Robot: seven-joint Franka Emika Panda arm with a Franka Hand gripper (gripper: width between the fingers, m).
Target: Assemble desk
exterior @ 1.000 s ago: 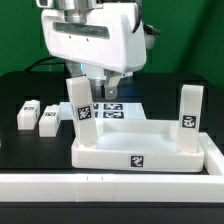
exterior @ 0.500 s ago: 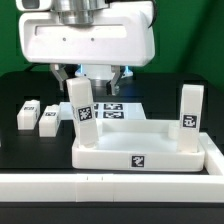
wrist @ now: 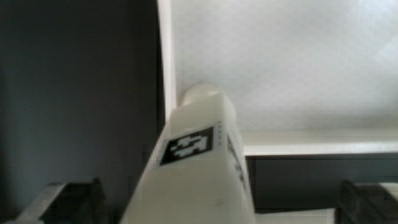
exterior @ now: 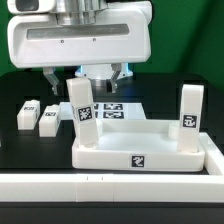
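1. Your gripper (exterior: 88, 74) has shifted toward the exterior view's left; fingers spread, holding nothing.
2. The leg (exterior: 80, 105) below it stands upright, long axis vertical, at the exterior-view's-left corner of the desk top (exterior: 105, 155).

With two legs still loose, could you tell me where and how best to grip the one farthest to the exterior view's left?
Probably mid-length, across its two long sides, coming straight down. That leg lies flat on the table, and a gap separates it from the neighbouring loose leg, leaving room for a finger.
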